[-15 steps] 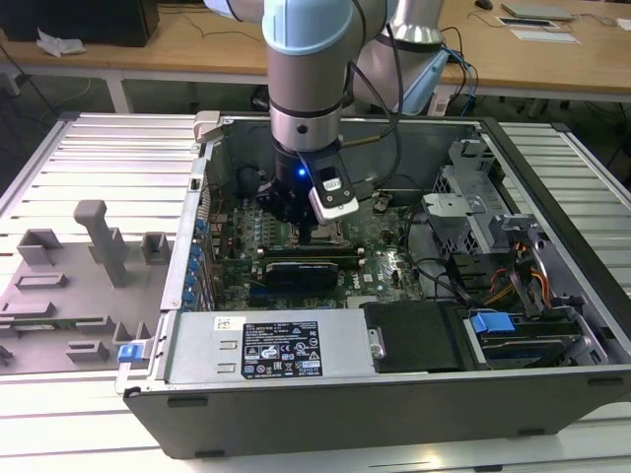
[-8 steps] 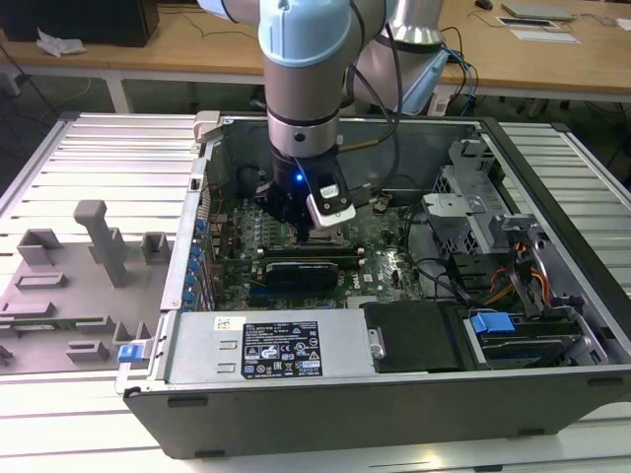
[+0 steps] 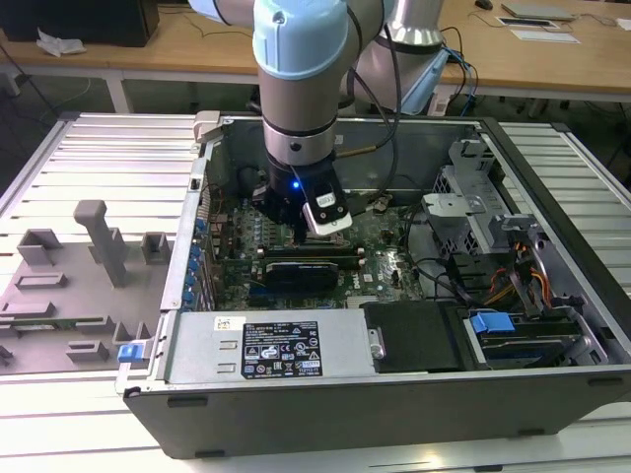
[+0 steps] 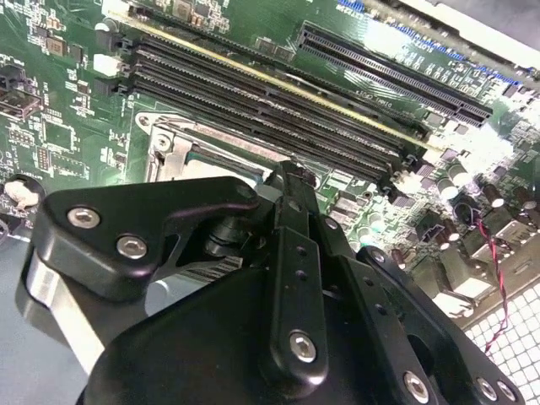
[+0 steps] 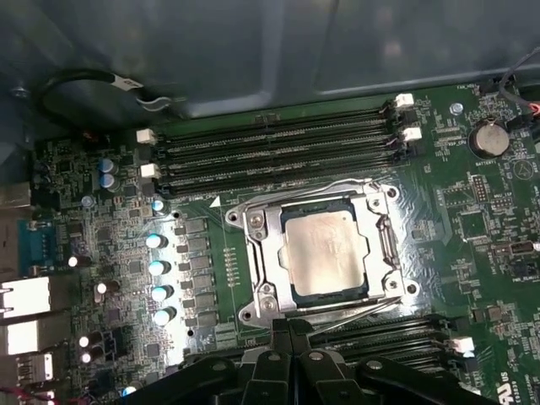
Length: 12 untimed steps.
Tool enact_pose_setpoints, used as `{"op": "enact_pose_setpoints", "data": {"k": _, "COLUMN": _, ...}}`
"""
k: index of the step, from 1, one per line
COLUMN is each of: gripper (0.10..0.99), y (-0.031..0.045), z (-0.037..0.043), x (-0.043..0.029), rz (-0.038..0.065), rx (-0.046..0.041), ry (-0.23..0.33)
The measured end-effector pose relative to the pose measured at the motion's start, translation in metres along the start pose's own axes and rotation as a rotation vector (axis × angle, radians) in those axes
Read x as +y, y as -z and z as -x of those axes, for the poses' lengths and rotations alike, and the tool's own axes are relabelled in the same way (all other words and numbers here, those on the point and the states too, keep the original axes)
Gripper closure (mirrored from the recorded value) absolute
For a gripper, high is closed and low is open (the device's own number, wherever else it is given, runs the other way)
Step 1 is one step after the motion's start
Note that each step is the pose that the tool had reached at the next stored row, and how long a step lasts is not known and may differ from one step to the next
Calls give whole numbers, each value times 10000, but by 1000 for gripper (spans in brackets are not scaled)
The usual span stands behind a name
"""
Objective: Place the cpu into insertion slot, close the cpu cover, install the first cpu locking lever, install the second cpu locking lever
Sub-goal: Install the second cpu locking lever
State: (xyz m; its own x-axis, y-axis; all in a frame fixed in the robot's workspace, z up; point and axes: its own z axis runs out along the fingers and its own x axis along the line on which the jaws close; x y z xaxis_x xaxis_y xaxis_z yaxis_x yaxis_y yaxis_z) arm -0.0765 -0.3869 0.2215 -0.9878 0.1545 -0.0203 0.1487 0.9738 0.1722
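Fingers (image 5: 283,337) pressed together, our gripper (image 5: 283,331) hovers beside the cpu cover (image 5: 319,253) lying over the seated cpu (image 5: 323,251).

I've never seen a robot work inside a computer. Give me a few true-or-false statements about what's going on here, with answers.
1. The cpu sits in the insertion slot. True.
2. The cpu cover lies closed around the chip. True.
3. The end effector is carrying the chip. False: the chip lies in the socket, beyond the fingertips.
4. The arm reaches down into the open computer case. True.
5. The socket is far from the memory slots. False: they run right beside it.
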Motion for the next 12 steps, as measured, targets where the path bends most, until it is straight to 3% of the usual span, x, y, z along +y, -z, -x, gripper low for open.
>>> {"op": "enact_pose_setpoints", "data": {"k": 1, "gripper": 980, "y": -4, "z": -11, "x": -18, "rz": 134, "rx": 18, "ry": -7}}
{"op": "enact_pose_setpoints", "data": {"k": 3, "gripper": 980, "y": -20, "z": -42, "x": -28, "rz": 244, "rx": 32, "ry": -11}}
{"op": "enact_pose_setpoints", "data": {"k": 9, "gripper": 980, "y": -81, "z": -85, "x": -58, "rz": 457, "rx": 64, "ry": -21}}
{"op": "enact_pose_setpoints", "data": {"k": 12, "gripper": 980, "y": -98, "z": -93, "x": -69, "rz": 495, "rx": 70, "ry": -23}}
